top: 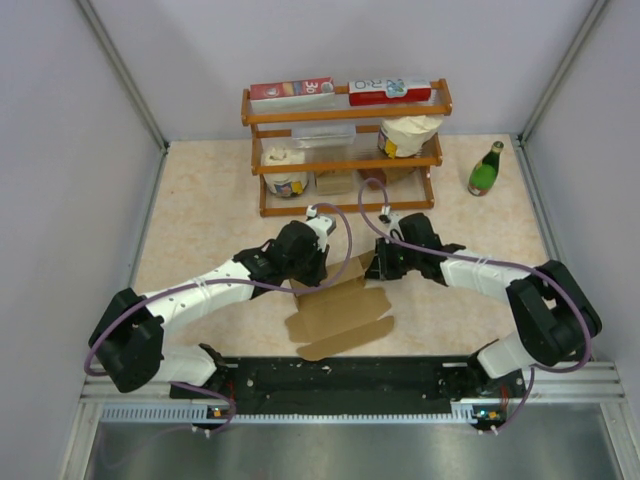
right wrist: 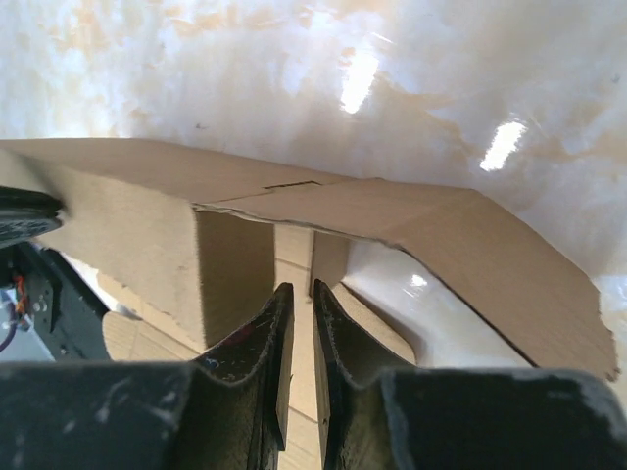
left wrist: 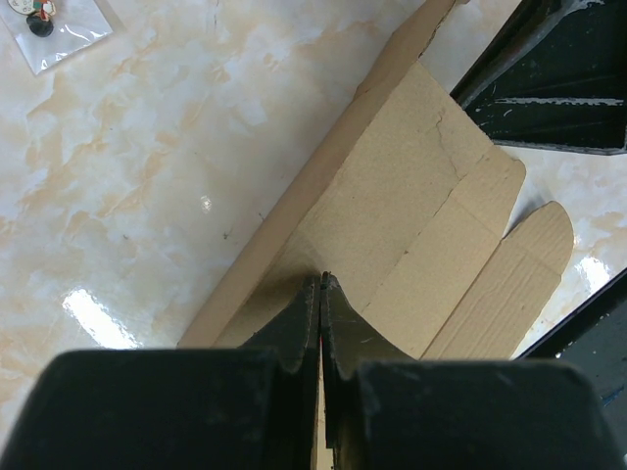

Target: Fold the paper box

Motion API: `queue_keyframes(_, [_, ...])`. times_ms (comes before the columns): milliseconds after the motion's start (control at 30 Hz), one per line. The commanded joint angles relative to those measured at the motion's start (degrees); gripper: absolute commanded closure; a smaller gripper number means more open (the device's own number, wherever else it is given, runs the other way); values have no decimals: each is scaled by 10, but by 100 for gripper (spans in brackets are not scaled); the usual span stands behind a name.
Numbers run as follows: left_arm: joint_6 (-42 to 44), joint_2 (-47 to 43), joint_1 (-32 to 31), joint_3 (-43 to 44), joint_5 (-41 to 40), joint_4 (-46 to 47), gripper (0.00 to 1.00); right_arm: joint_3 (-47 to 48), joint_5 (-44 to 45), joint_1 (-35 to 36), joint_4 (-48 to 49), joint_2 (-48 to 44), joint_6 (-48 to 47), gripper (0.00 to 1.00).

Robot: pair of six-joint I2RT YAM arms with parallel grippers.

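Observation:
The paper box (top: 340, 315) is brown die-cut cardboard lying mostly flat at the table's near middle, with its far wall raised between my two grippers. My left gripper (top: 314, 268) is shut. In the left wrist view its tips (left wrist: 321, 278) are beside the crease where the raised wall meets the flat panel (left wrist: 411, 206). My right gripper (top: 377, 265) is at the wall's right end. In the right wrist view its fingers (right wrist: 301, 287) stand a thin gap apart, with cardboard seen beyond the gap, under the leaning wall (right wrist: 147, 225).
A wooden rack (top: 345, 150) with red-and-white cartons (top: 292, 90) and tubs stands at the back. A green bottle (top: 486, 170) stands at the back right. A small plastic bag (left wrist: 54, 24) lies on the table. The black base rail (top: 340, 375) runs along the near edge.

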Motion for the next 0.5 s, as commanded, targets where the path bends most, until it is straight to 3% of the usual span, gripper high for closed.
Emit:
queue_keyframes(0, [-6, 6, -3, -7, -6, -8, 100, 10, -53, -2, 54, -15, 13, 87])
queue_keyframes(300, [-5, 3, -3, -9, -7, -10, 100, -12, -103, -10, 114, -23, 46, 87])
queue_keyframes(467, [-7, 1, -3, -9, -8, -10, 100, 11, -20, -14, 35, -51, 14, 87])
